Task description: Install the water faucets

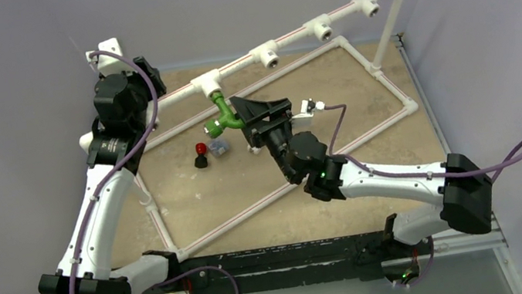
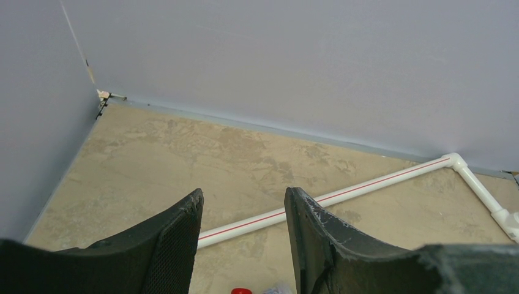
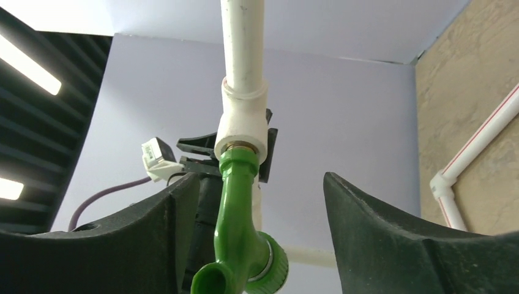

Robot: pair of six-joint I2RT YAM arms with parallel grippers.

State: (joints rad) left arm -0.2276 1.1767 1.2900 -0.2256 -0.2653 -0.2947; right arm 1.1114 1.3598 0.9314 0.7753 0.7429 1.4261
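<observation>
The green faucet (image 1: 222,116) hangs from the second white tee (image 1: 208,85) from the left of the raised pipe, its threaded end in the tee. In the right wrist view the green faucet (image 3: 245,239) sits between my right gripper's (image 3: 258,177) open jaws, close to the left finger (image 3: 153,239) and well clear of the right one. The right gripper (image 1: 240,123) is beside the faucet in the top view. The black faucet with a red knob (image 1: 200,154) and the white and blue faucet (image 1: 219,147) lie on the table. My left gripper (image 2: 243,196) is open and empty, raised at the back left (image 1: 145,71).
The white pipe frame (image 1: 380,74) lies around the brown table, with a raised rail carrying further open tees (image 1: 269,55), (image 1: 321,29), (image 1: 369,6). Grey walls close the back and sides. A floor pipe with a red stripe (image 2: 367,185) runs past the left fingers.
</observation>
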